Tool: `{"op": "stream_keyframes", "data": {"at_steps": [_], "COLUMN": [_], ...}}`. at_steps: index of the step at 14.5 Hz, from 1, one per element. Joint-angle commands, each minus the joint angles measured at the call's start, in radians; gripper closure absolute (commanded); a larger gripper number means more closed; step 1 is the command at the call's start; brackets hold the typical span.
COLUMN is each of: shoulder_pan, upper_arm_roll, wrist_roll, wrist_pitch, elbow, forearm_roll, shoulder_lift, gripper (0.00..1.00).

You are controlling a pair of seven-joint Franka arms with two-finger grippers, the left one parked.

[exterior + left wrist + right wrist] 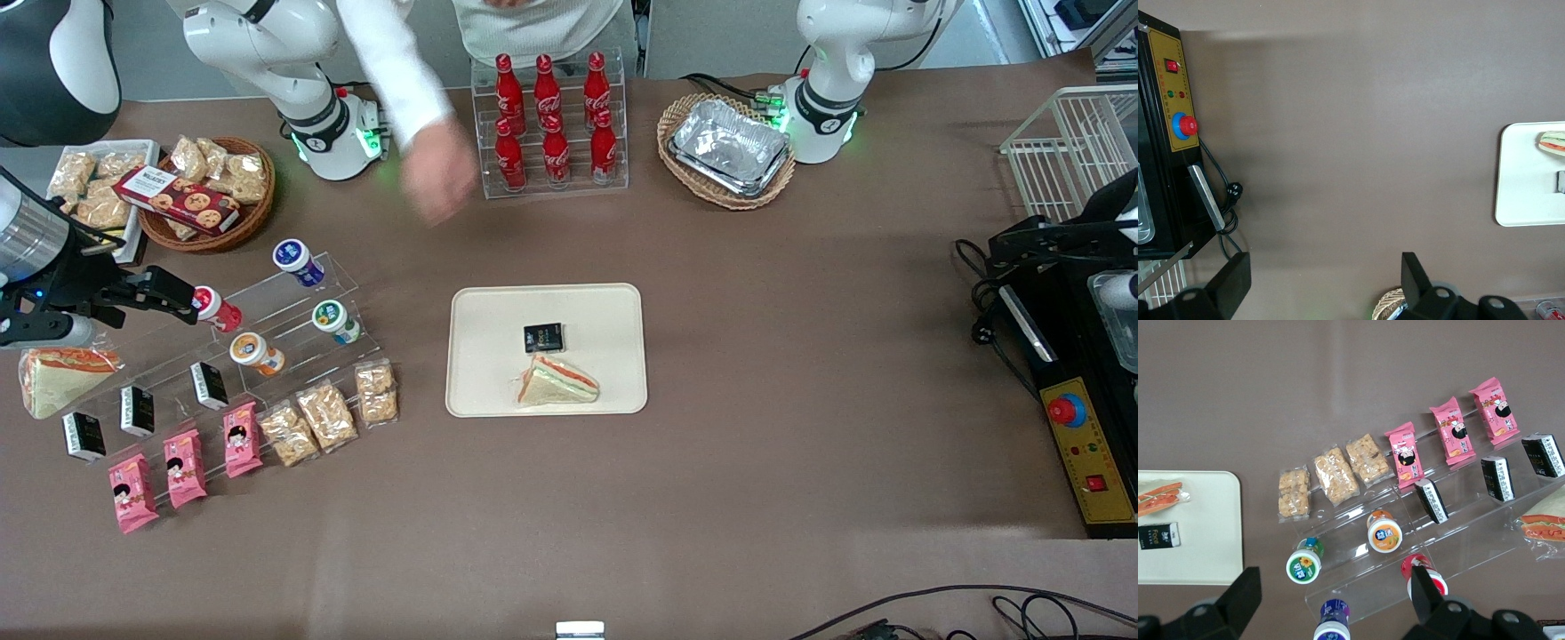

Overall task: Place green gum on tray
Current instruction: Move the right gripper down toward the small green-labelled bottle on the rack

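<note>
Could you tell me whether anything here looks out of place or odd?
Yes: a person's arm reaches over the table near the cola bottles. The green gum stands on the acrylic stand, not on the tray. The open hand hovers by the red-lidded bottle.

Four gum bottles stand on the clear stepped rack: one green gum [334, 321], one blue-lidded [297, 261], one orange-lidded [255, 352] and one red-lidded [214, 308]. Three pink snack packs [185, 466] and three clear packs of crackers [327, 414] lie at the rack's foot, with three black packets [138, 410] on its lowest step. Six red cola bottles [553, 120] fill the acrylic stand. There are two sandwiches: one on the tray [480, 391], one [53, 378] at the working arm's end of the desk [800, 356]. Two wicker baskets [725, 191] sit near the arm bases. No tool is in view.
</note>
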Motion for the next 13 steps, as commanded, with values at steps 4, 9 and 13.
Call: {"op": "stream_keyframes", "data": {"at_steps": [4,9,13], "shoulder_pan": [0.016,0.067,0.090], "upper_arm_roll": [-0.002,0.007,0.008], "wrist_roll": [-0.014,-0.023,-0.014], "wrist_pitch": [0.003,0.066,0.292], "elbow": [0.021,-0.109,-0.385], "forearm_roll": [0.001,0.000,0.000], "shoulder_lift": [0.017,-0.012,-0.121], "gripper": [0.00,0.00,0.00]}}
